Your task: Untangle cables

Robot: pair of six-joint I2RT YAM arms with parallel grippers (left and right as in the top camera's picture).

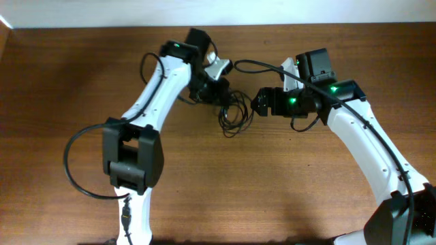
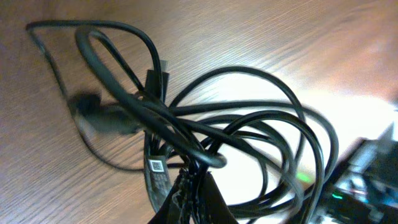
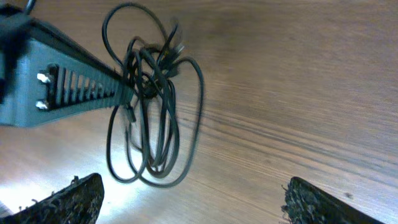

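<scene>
Nearest the lens, left wrist view: your left gripper (image 2: 194, 190), dark fingertips clenched on a few strands at the bottom edge. Cables (image 2: 249, 124) fan out from that pinch in overlapping loops over the table (image 2: 336, 37). One small plug (image 2: 155, 78) stands out near the top. A white label (image 2: 155, 165) sits on a strand just above the pinch.

Right wrist view: right gripper (image 3: 193, 186) has its jaws spread wide with nothing between them, one pad in each bottom corner. Ahead, the slotted grey finger of the other arm pins the cables at their tightest crossing. Long loops trail back toward this camera. You cannot tell whether they rest on the wood or hang just off it.

Overhead: the cables lie between the two grippers, toward the far side of the table. The left one is on them, the right one just beside them.

Handling, as a judgement: thin, light, limp cord with a rubbery skin that grips well. Loops will snag on each other rather than slide. Take an outer loop or a plug end, clear of the tight crossing, and draw it out gently; plugs catch.
</scene>
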